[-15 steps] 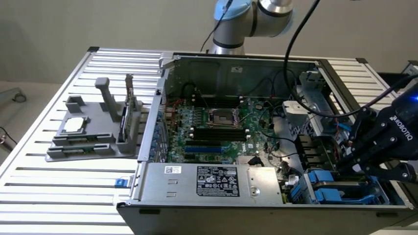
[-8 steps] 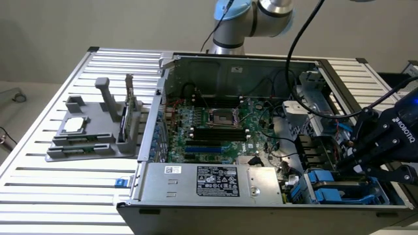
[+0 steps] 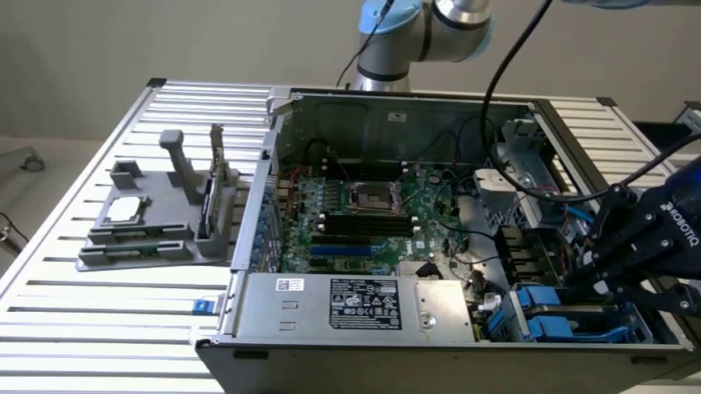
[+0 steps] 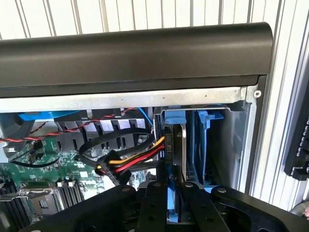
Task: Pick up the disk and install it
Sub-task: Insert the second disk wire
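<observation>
The disk (image 4: 182,145) stands on edge in the blue-framed drive bay (image 3: 542,308), at the near corner of the open computer case on the exterior view's right. Its silver edge and blue carrier (image 4: 174,118) run up from between my fingers. My gripper (image 4: 175,189) is shut on the disk, with one black finger (image 4: 159,203) on each side of it. In the exterior view my gripper (image 3: 597,283) reaches down into that bay, and the disk's body is hidden behind it.
A red, yellow and black power cable (image 4: 130,162) ends right beside the disk. The case's black front wall (image 4: 135,53) lies just beyond the bay. The motherboard (image 3: 367,213) and power supply (image 3: 362,304) fill the case. A grey fixture (image 3: 164,222) holds a silver chip and an upright card.
</observation>
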